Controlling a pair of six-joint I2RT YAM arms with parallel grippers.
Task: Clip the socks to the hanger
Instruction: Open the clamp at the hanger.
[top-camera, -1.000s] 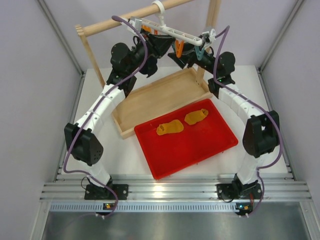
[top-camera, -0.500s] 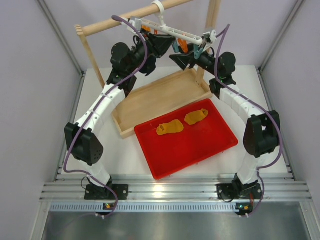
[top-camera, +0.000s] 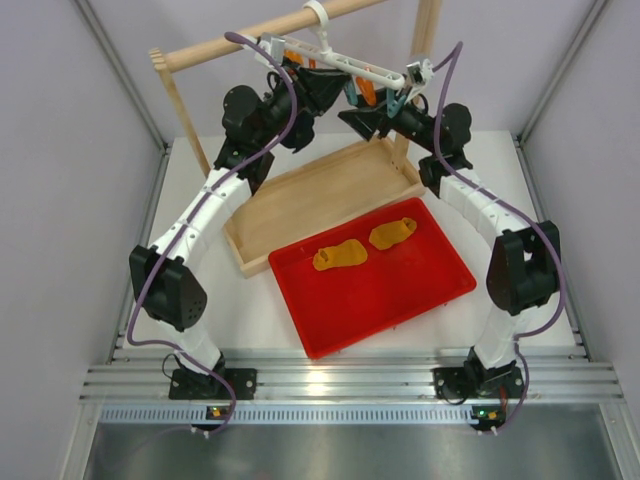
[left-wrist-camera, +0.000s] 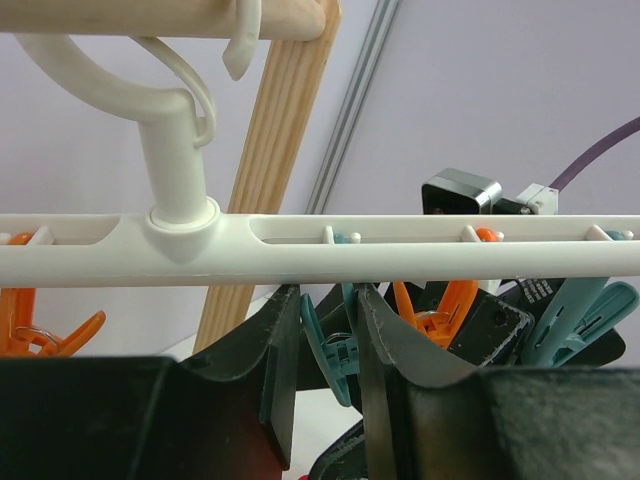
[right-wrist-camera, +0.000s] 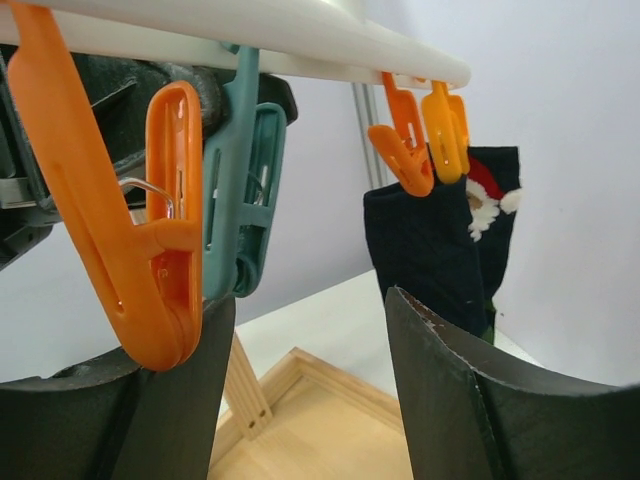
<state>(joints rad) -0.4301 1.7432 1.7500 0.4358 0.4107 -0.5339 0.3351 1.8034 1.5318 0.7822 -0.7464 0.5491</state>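
Socks (top-camera: 341, 256), two mustard-orange ones, lie side by side in a red tray (top-camera: 385, 305), well apart from both grippers, which are raised at the white hanger (top-camera: 345, 63). The left gripper (left-wrist-camera: 325, 312) pinches a teal clip (left-wrist-camera: 332, 350). The right gripper (right-wrist-camera: 305, 310) is partly open beside an orange clip (right-wrist-camera: 150, 240).

Light was bright, even, diffuse — only soft shadows lay beside the red tray (top-camera: 400, 290). In wrist views the hanger (left-wrist-camera: 420, 258) was sharp, the nearest foreground blurred.

Mustard socks (top-camera: 340, 257) — black sock (right-wrist-camera: 425, 250), maybe patterned
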